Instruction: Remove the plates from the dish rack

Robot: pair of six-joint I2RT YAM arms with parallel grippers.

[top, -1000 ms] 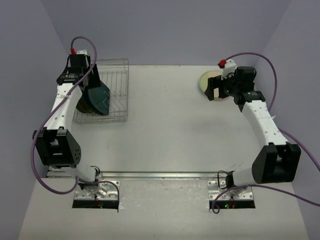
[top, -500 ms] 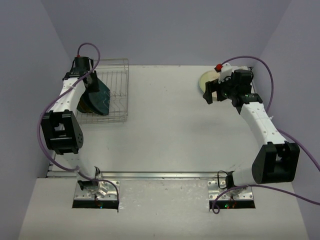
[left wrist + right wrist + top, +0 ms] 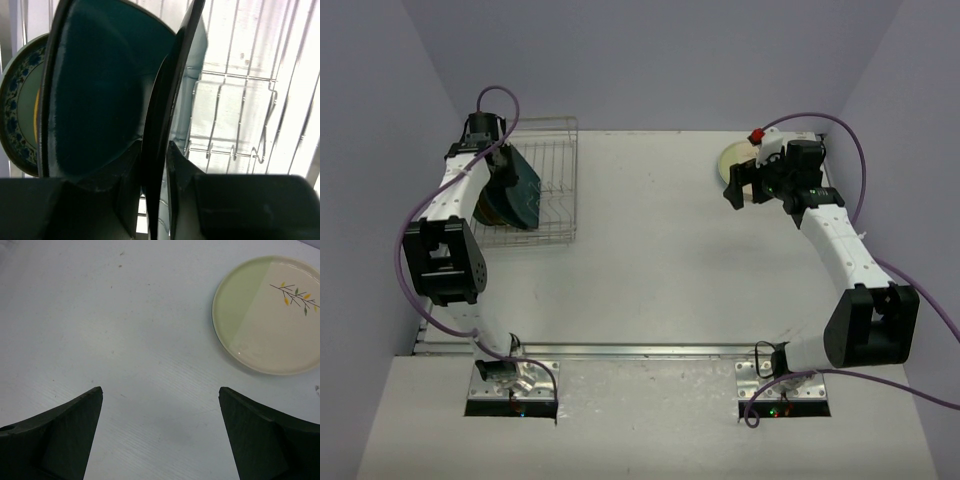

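The wire dish rack [image 3: 556, 150] stands at the far left. In it a dark teal plate [image 3: 523, 190] stands on edge, with the patterned plate [image 3: 485, 208] behind it. My left gripper [image 3: 504, 172] reaches down into the rack. In the left wrist view its jaws [image 3: 152, 150] are closed on the rim of an edge-on dark teal plate [image 3: 165, 95]. A second teal plate [image 3: 95, 95] and the blue-patterned plate [image 3: 20, 105] stand beside it. My right gripper [image 3: 736, 190] is open and empty over the table, near a cream and pale green plate [image 3: 270, 315] lying flat.
The rack's empty slot wires [image 3: 240, 100] fill its right half. The flat plate also shows in the top view [image 3: 732, 157] at the far right, partly behind the right wrist. Purple cables loop off both arms. Walls close in on three sides.
The left arm moved down over the rack, lowering the gripper onto the teal plate's rim. The right gripper drew slightly back from the flat plate.
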